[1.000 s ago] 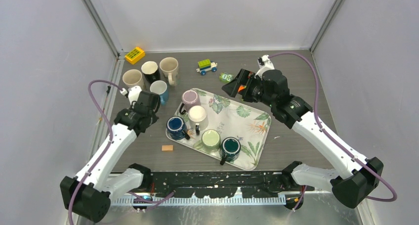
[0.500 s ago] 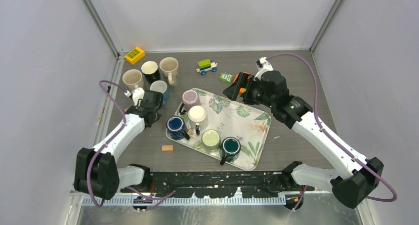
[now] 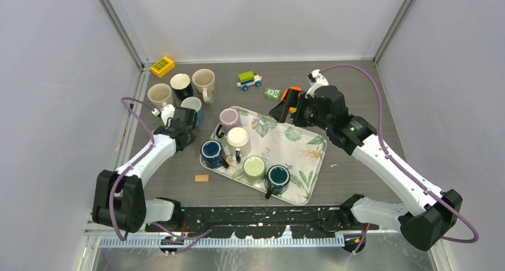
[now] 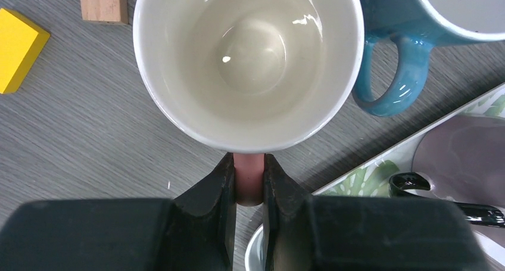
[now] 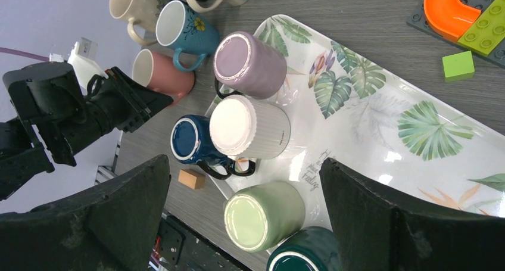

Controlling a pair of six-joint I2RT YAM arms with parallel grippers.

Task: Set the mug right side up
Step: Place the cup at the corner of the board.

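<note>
Grey wood-grain tabletop [image 3: 357, 92] inside pale grey walls, with a white rectangular tray printed with green leaves [image 3: 298, 145] lying at its centre. Off the tray's 10 o'clock corner, above bare tabletop: a pink ceramic mug with a cream-white inside [image 4: 249, 62], mouth up, its pink handle pinched tight between the black fingers of the left gripper [image 4: 249, 164]. Just beside it at 2 o'clock in the left wrist view, a light blue glazed mug [image 4: 405, 39], also mouth up, handle turned toward the pink mug's rim; touching or apart, impossible to tell. Farther out, toward the tray's 11 o'clock, three more upright mugs in a cluster: a cream mug [image 3: 159, 94], a black mug [image 3: 180, 84] and a beige mug [image 3: 203, 79]. Upside down on the tray's 9 o'clock half, five more: a lilac mug [image 3: 230, 117], a white ribbed mug [image 3: 238, 137], a navy blue mug [image 3: 211, 150], a pale green mug [image 3: 254, 167] and a dark teal mug [image 3: 278, 177]. Hanging over the tray's 12 o'clock edge, the right gripper [image 3: 286, 104], black fingers spread wide and grasping nothing. Along the table's far side, from 11 to 12 o'clock: a yellow toy brick [image 3: 162, 65], a green-and-white toy car [image 3: 249, 79] and a small green toy piece [image 3: 273, 93]. At the tray's 8 o'clock, a small tan wooden block [image 3: 202, 177] alone on the tabletop.
</note>
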